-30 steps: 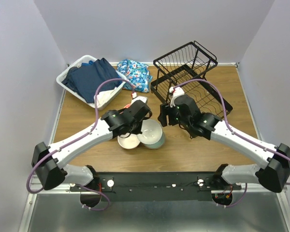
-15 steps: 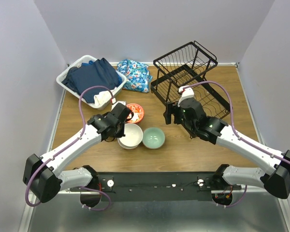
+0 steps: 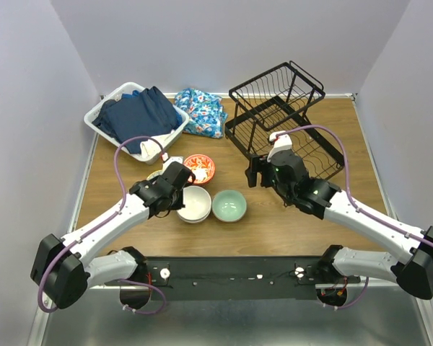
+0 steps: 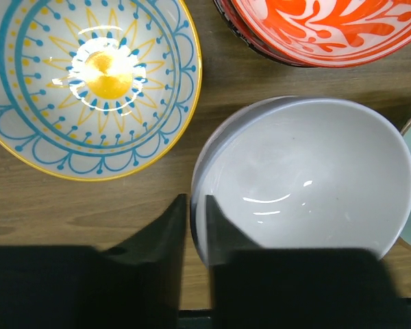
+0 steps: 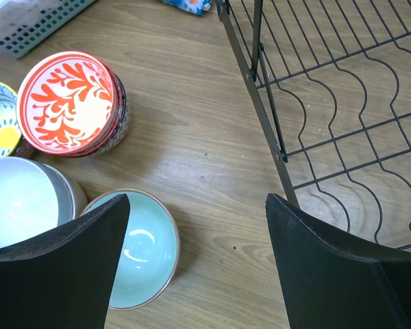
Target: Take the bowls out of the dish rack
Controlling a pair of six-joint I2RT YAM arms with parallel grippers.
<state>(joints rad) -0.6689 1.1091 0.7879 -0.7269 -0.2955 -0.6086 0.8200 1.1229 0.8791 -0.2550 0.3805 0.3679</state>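
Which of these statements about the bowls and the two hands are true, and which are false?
1. The mint green bowl stands on the table, outside the dish rack. True.
2. The right hand holds a bowl. False: it is open and empty.
3. The red-orange bowl lies upside down. False: it sits upright.
4. The left hand pinches the white bowl at its rim. True.

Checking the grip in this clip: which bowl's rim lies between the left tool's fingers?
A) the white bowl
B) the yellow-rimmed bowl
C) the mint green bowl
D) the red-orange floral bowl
A: in the left wrist view the left tool straddles the near rim of the white bowl, one finger inside it and one outside.
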